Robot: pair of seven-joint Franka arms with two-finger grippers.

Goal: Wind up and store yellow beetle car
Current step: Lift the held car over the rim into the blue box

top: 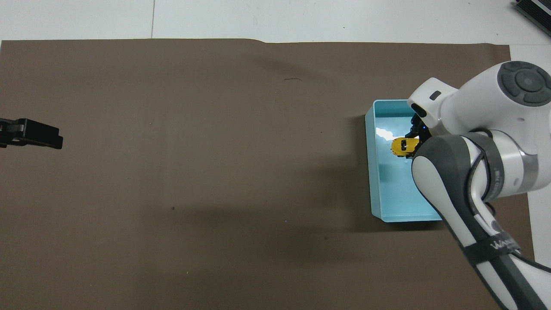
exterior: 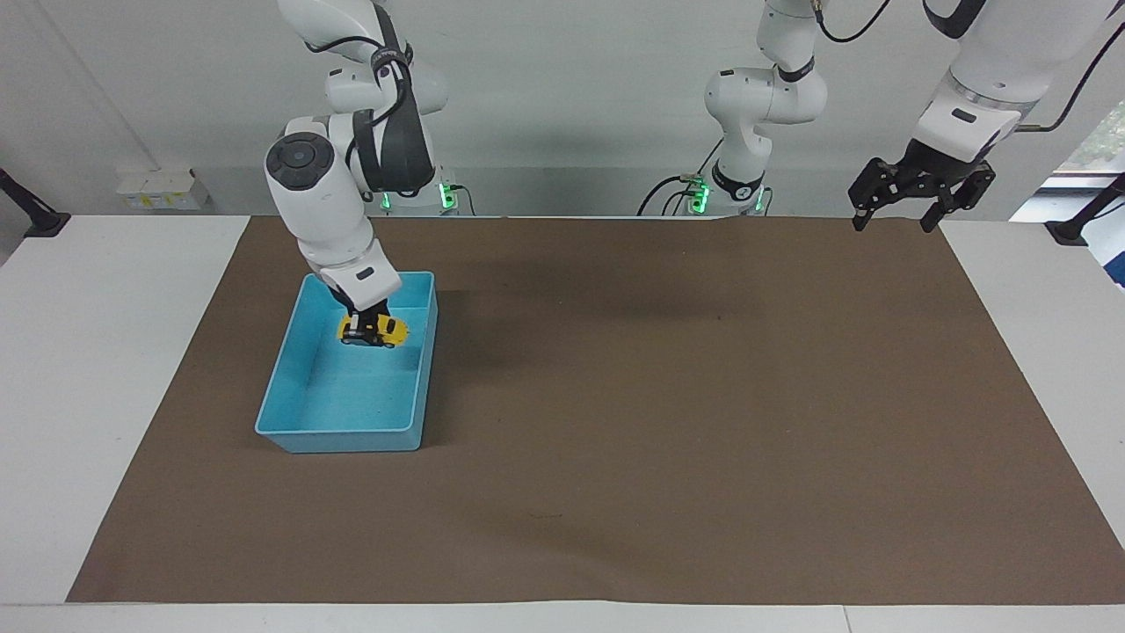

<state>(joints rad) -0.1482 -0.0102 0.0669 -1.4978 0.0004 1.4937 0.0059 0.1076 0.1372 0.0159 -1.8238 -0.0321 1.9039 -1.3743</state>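
The yellow beetle car (exterior: 376, 331) (top: 403, 146) hangs in the air over the inside of the blue bin (exterior: 290, 413) (top: 379, 198), above the bin's part closer to the mat's middle. My right gripper (exterior: 362, 331) (top: 412, 144) is shut on the car and reaches down from above, its arm hiding part of the bin in the overhead view. My left gripper (exterior: 905, 211) (top: 41, 135) waits open, raised over the mat's edge at the left arm's end of the table, holding nothing.
A brown mat (exterior: 668, 422) covers most of the white table (exterior: 97, 369). The bin stands on the mat toward the right arm's end. Nothing else lies on the mat.
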